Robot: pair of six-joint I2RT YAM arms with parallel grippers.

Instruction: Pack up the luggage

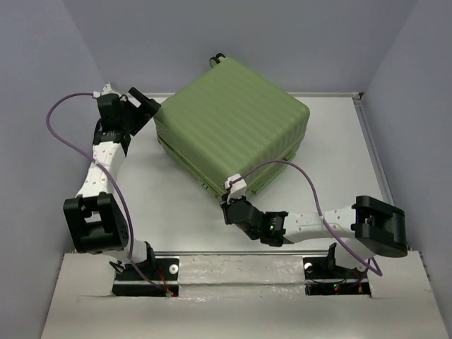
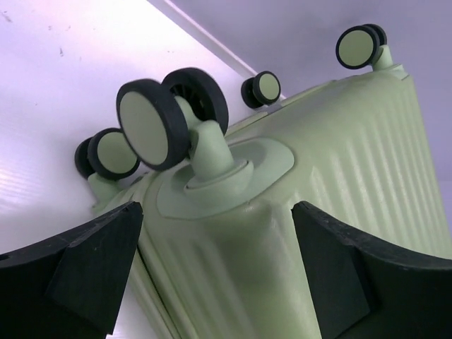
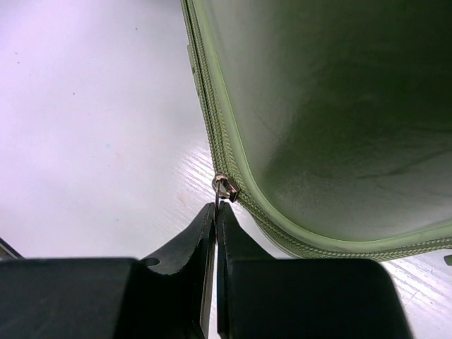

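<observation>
Luggage (image 1: 233, 123) (rigid, bulky, slick-shelled) sits by the table's (image 1: 339, 141) far edge. Right gripper (image 3: 215, 206) pinches the zipper pull (image 3: 224, 187), the likeliest handhold; left gripper (image 2: 217, 233) is spread near a caster wheel (image 2: 152, 123).

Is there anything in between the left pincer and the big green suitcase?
No, nothing visible. The left pincer hangs open right at the luggage, facing its wheeled corner with no other thing in the gap.
</observation>
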